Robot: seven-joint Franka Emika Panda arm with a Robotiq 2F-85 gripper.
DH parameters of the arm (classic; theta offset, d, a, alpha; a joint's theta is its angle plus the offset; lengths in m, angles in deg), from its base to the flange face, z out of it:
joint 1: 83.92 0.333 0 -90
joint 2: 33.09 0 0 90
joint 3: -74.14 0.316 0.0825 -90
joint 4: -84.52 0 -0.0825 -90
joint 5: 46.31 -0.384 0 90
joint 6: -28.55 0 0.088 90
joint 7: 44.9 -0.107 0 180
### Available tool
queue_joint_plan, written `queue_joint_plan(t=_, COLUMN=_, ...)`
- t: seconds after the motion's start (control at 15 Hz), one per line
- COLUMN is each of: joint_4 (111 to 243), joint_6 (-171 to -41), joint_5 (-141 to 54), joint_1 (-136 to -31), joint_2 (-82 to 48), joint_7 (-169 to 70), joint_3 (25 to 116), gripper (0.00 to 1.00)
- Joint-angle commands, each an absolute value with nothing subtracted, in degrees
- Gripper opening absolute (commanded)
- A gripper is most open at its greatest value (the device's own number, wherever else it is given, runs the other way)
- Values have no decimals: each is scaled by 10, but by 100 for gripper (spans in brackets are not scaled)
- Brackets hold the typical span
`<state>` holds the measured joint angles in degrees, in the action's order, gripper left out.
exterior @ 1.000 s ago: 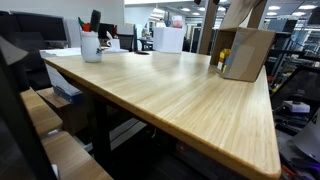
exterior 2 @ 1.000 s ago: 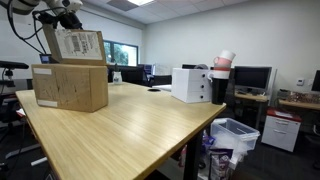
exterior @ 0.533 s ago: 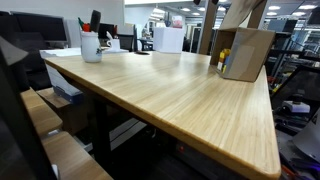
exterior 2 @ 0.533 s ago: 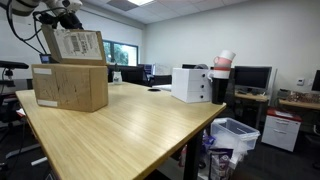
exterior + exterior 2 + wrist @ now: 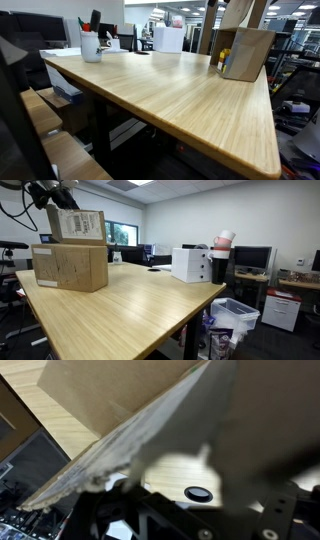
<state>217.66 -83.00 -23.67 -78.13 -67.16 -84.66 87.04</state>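
The hand (image 5: 55,193) is hanging directly over the upright flap (image 5: 76,225) of the cardboard box (image 5: 70,268) on the surface (image 5: 135,310), open and not gripping.

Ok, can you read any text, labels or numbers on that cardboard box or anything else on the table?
Nothing can be quoted.
White label on the raised flap of the cardboard box: printed lines, too small to read.
Yellow patch inside the box: blurred, unreadable.
White mug and white case: no legible markings.
Wrist view: cardboard and the edge of the white label, too blurred to read.
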Motion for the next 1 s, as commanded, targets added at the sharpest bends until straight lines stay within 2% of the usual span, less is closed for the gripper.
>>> queue_joint_plan(t=0.0, joint_4=2186, joint_6=-779, joint_5=-262, joint_1=-784, joint_2=-721, joint_7=-812, joint_3=882, gripper=100)
queue_joint_plan(t=0.33, joint_4=2199, joint_6=-740, joint_5=-276, joint_1=-778, joint_2=-785, joint_7=-803, joint_3=888, gripper=100)
queue_joint_plan(t=0.93, joint_4=2285, joint_6=-791, joint_5=-288, joint_1=-776, joint_2=-919, joint_7=-807, joint_3=892, gripper=100)
